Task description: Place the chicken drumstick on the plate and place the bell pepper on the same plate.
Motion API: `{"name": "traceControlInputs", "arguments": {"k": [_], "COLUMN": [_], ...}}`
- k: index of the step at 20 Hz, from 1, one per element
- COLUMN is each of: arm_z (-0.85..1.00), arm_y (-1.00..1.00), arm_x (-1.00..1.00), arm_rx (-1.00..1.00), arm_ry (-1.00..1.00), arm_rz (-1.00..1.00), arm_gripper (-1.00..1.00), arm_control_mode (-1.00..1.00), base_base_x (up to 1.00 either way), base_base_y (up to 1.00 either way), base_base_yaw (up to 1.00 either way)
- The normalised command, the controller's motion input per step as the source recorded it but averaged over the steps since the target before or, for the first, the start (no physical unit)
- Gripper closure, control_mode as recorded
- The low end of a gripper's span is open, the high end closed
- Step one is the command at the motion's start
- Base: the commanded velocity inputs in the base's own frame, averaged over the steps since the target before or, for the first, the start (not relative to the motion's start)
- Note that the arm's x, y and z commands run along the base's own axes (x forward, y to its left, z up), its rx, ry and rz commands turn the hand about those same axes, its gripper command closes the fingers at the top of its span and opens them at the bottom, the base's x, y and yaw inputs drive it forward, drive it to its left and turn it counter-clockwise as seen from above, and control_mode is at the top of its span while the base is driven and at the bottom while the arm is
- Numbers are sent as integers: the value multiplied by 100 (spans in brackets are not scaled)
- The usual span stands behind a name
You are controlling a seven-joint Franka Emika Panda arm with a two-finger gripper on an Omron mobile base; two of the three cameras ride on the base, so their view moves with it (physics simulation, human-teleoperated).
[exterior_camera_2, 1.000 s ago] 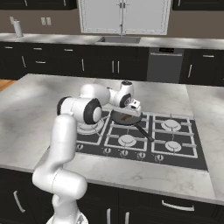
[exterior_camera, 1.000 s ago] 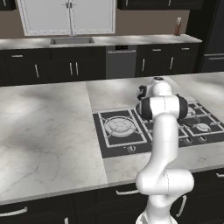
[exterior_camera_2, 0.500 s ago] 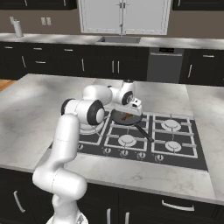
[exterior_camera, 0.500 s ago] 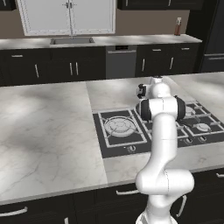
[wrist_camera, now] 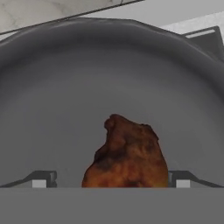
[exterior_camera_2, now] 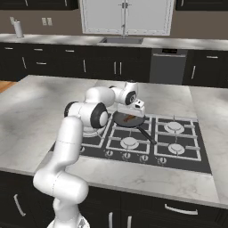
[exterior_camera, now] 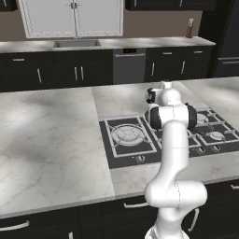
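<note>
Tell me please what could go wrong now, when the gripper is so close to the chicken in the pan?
1. The gripper is open, its fingertips on either side of the chicken drumstick. The meat is lumpy, so it might slip or twist as the gripper closes.
2. The fingertips sit low in the pan; going lower could scrape or push it on the stove.

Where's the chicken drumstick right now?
The chicken drumstick lies inside the dark grey pan on the stove's rear middle burner, between the open gripper's fingertips.
</note>
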Motion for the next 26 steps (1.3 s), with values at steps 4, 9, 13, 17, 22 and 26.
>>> {"name": "traceControlInputs", "arguments": {"k": [4, 9, 13, 17, 22, 26], "arm_z": [-14, -4, 0, 0, 34, 63], "arm_y": [0, 0, 0, 0, -11, -14], "arm_x": [0, 0, 0, 0, -9, -50], "arm_rx": [0, 0, 0, 0, 0, 0], "arm_ry": [0, 2, 0, 0, 0, 0], "arm_rz": [0, 0, 0, 0, 0, 0], "arm_gripper": [100, 100, 100, 100, 100, 100], "arm_control_mode": [-100, -100, -100, -100, -100, -100], "base_base_x": [0, 0, 0, 0, 0, 0], "base_base_y": [0, 0, 0, 0, 0, 0], "base_base_yaw": [0, 0, 0, 0, 0, 0]}}
